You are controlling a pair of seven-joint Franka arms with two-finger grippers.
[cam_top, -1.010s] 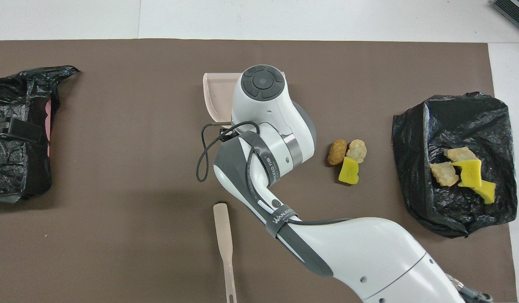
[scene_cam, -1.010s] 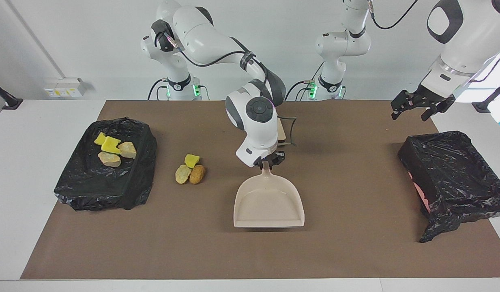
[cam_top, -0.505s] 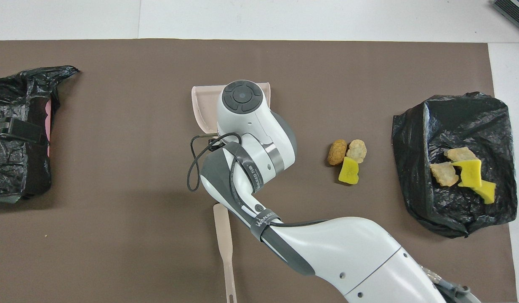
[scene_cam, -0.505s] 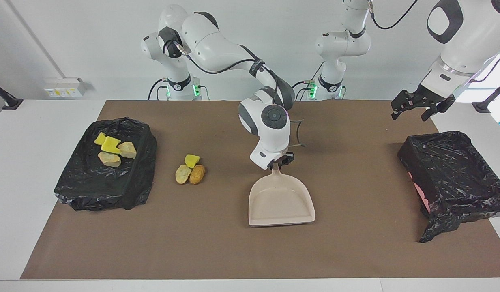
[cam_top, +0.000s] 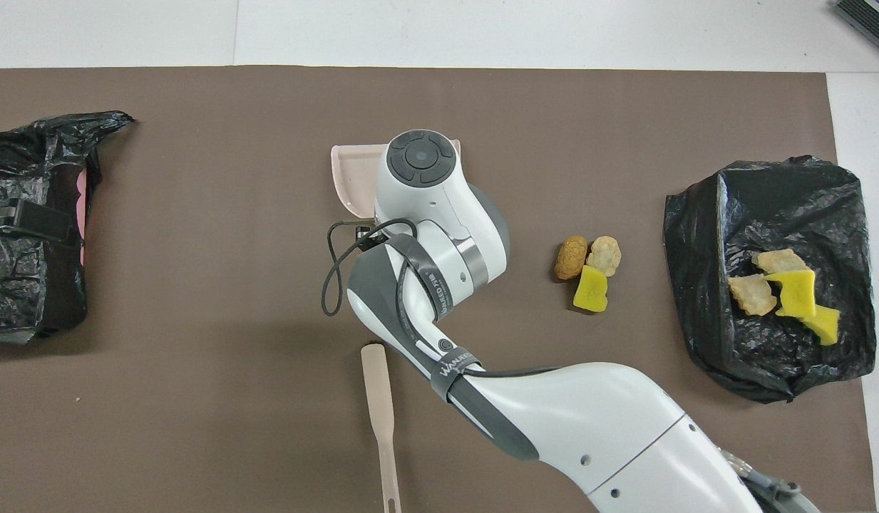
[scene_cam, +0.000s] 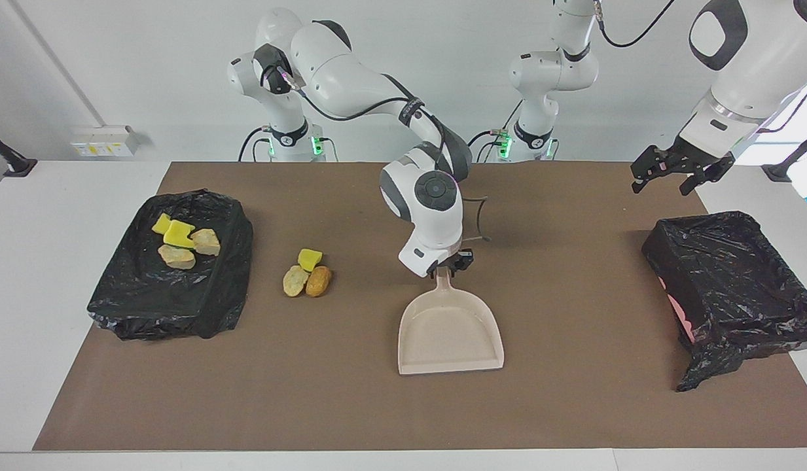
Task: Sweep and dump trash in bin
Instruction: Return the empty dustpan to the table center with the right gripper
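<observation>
A beige dustpan point(scene_cam: 450, 333) lies flat mid-mat, handle toward the robots. My right gripper point(scene_cam: 448, 264) is at the tip of that handle; the arm hides most of the pan point(cam_top: 352, 178) from above. Three trash lumps point(scene_cam: 306, 273), one yellow and two brown, sit together on the mat point(cam_top: 589, 269) toward the right arm's end. Several more trash lumps point(scene_cam: 180, 239) lie in the black-lined bin point(scene_cam: 200, 314) at that end, also seen from above point(cam_top: 785, 292). My left gripper point(scene_cam: 670, 175) waits open in the air near the other bin point(scene_cam: 737, 261).
A beige flat paddle point(cam_top: 381, 413) lies on the mat nearer to the robots than the dustpan, beside the right arm. The bin at the left arm's end point(cam_top: 33, 157) is lined with a loose black bag. A brown mat point(scene_cam: 573, 405) covers the white table.
The right arm carried the dustpan along the mat toward the left arm's end, then eased back slightly. The trash and the left arm have not moved.
</observation>
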